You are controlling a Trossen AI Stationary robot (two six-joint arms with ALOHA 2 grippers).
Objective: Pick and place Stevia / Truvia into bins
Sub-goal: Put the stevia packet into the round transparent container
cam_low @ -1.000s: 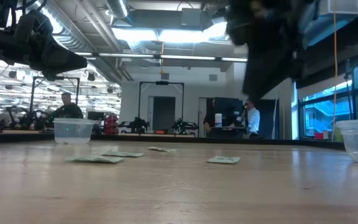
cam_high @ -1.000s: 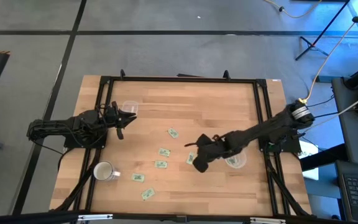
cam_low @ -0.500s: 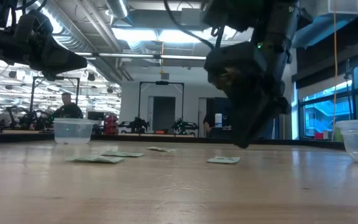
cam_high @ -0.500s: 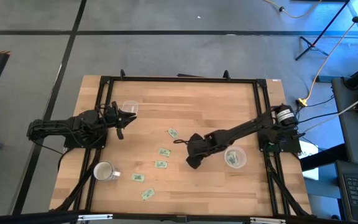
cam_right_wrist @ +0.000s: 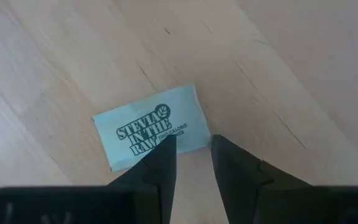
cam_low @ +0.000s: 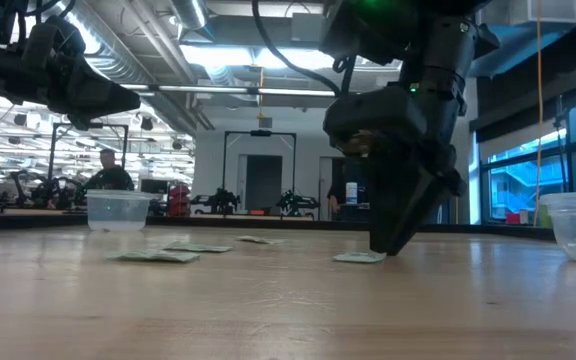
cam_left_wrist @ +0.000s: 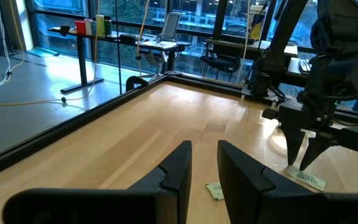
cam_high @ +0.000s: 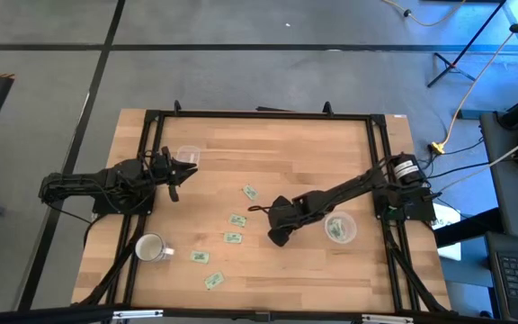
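Right wrist view: right gripper (cam_right_wrist: 190, 146) points down at the wooden desk (cam_right_wrist: 291, 68), its dark fingers only a narrow gap apart, holding nothing. One fingertip overlaps the near edge of a flat pale-green paper sachet (cam_right_wrist: 148, 127) with dark print reading "Stevia in the Raw". Sachet lies flat on light, fine-grained wood.

Low view: same gripper (cam_low: 393, 245) has its tips right at the desk surface, at the edge of that sachet (cam_low: 359, 257).

High view: right gripper (cam_high: 275, 236) sits around mid-desk, slightly toward the right edge. Clear round plastic bin (cam_high: 339, 229) just beside the arm, near the right edge, with sachets inside. More loose sachets scattered toward the left and front edges, e.g. one (cam_high: 250, 192) near the middle, one (cam_high: 213, 281) near the front edge. White ceramic mug (cam_high: 150, 248) near the front-left corner.

Left gripper (cam_high: 174, 171) hangs at the left edge, beside a second clear bin (cam_high: 188, 155). Left wrist view: its fingers (cam_left_wrist: 180, 165) narrowly apart, empty.
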